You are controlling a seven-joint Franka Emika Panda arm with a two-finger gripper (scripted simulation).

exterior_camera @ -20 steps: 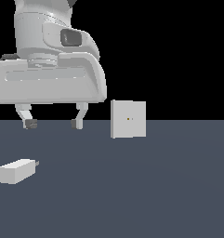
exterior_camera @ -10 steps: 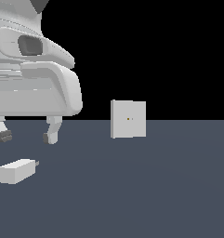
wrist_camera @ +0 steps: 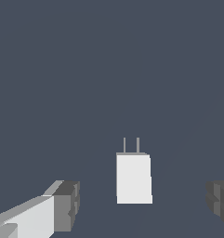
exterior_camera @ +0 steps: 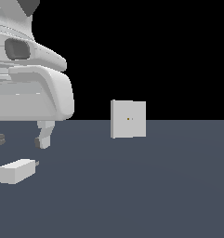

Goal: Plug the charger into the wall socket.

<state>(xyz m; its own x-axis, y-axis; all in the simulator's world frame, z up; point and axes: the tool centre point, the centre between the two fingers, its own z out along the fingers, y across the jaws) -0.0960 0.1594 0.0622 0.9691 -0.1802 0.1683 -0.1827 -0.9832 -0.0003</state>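
The charger is a small white block lying flat on the grey floor at the exterior view's left, its short grey prongs pointing toward the exterior view's right. In the wrist view the charger lies between the two fingertips, prongs pointing away. My gripper is open and empty, hovering just above the charger; one fingertip shows clearly, the other is at the frame edge. The wall socket is an upright white square plate with two tiny dots, standing farther back toward the exterior view's right.
The dark grey floor spreads across the scene, with a black background behind it. The large white gripper body fills the upper part of the exterior view's left.
My gripper has moved toward the exterior view's left and lower, from near the socket to above the charger. The charger and the socket have not moved.
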